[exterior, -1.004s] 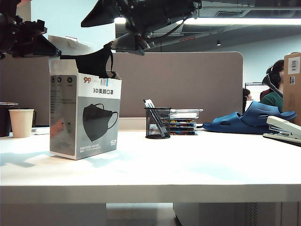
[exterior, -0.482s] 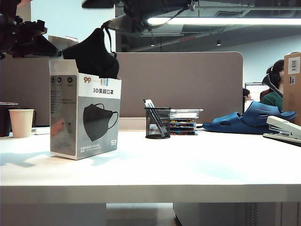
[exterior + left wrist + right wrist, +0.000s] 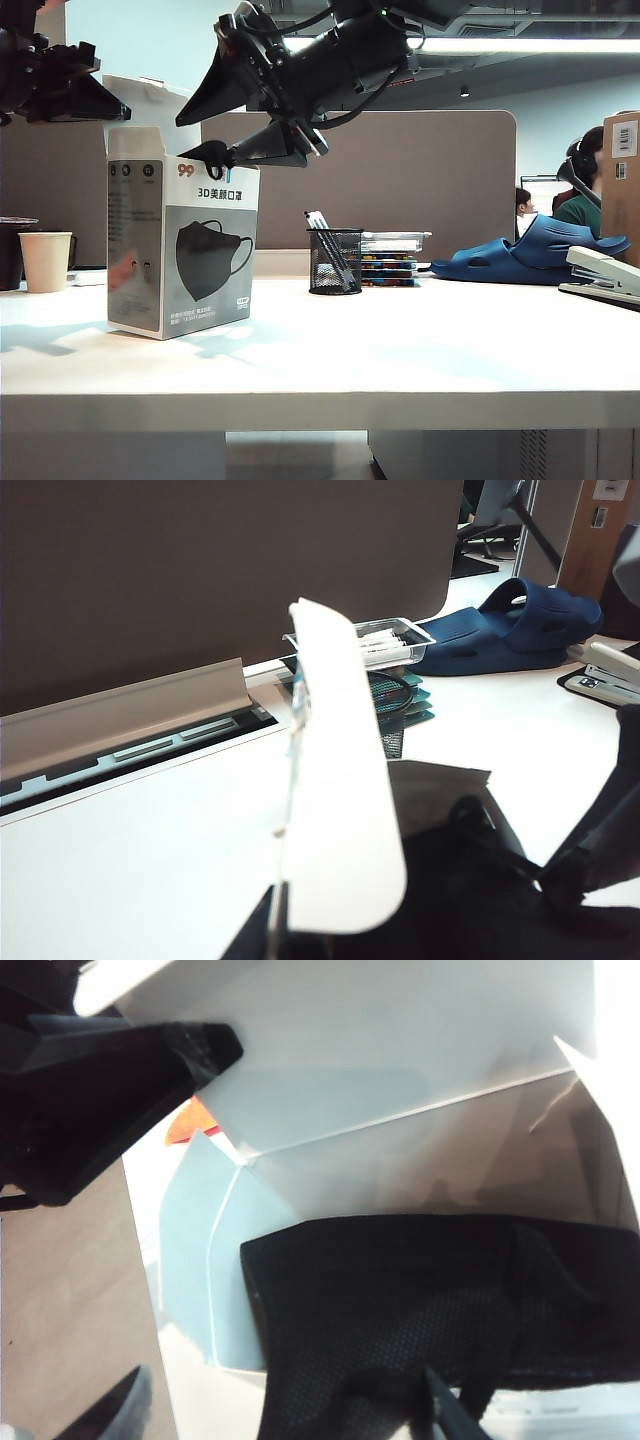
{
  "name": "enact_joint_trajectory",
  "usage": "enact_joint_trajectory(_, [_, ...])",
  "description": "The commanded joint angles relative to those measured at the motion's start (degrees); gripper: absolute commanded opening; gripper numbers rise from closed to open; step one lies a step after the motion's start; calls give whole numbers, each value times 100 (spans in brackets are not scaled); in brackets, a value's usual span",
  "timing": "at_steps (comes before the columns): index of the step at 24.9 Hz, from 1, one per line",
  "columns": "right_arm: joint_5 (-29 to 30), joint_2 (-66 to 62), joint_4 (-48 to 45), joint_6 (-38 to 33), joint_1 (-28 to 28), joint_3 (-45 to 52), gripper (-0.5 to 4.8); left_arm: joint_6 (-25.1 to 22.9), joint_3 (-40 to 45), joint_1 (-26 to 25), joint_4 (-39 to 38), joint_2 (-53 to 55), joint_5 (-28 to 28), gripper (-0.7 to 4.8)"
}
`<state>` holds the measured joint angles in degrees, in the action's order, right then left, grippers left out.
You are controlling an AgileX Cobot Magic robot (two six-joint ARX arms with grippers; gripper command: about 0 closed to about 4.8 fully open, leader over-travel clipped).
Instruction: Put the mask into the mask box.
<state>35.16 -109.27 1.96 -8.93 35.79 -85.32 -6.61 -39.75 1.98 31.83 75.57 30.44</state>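
The mask box [image 3: 180, 245], a white-and-grey carton with a printed black mask, stands on the left of the table. My left gripper [image 3: 100, 105] is shut on its raised top flap [image 3: 340, 780], by the flap's left edge. My right gripper [image 3: 195, 138] reaches across to the box's open top, jaws wide apart. The black mask [image 3: 400, 1300] lies mostly inside the opening, over the right gripper's [image 3: 280, 1420] lower finger [image 3: 450, 1415]. Only a small black bit of the mask [image 3: 215, 155] shows above the rim.
A paper cup [image 3: 45, 260] stands at the far left. Right of the box are a mesh pen holder [image 3: 335, 262], stacked trays [image 3: 392, 258], a blue clog [image 3: 530, 255], a stapler [image 3: 605, 278] and a brown carton [image 3: 622, 180]. A grey partition runs behind.
The right gripper has tilted and come down to the box's top. The mask, which hung above the box, has sunk into the opening. The left gripper has kept still on the flap.
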Motion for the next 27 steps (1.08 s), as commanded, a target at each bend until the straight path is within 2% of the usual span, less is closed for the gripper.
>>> enact_joint_trajectory(1, [20,181,129,22,-76,-33,336,-2,-15,-4,22,-15,24,-6])
enact_joint_trajectory(7, [-52,369,984,114,-310,-37,337,-2,-15,-4,48,-15,22,-6])
enact_joint_trajectory(14, [20,396,1373,164,-420,-37,337,-2,-15,-2,46,-15,22,-6])
enact_joint_trajectory(19, [575,420,1679,175,-422,-37,337,-2,-15,-4,46,-15,22,-6])
enact_joint_trajectory(25, [544,662,2614,1021,-444,-39,337,-4,-15,-4,48,-15,22,-6])
enact_joint_trajectory(27, [549,726,2863,1093,-483,-39,337,-4,-15,-4,55,-15,13,-6])
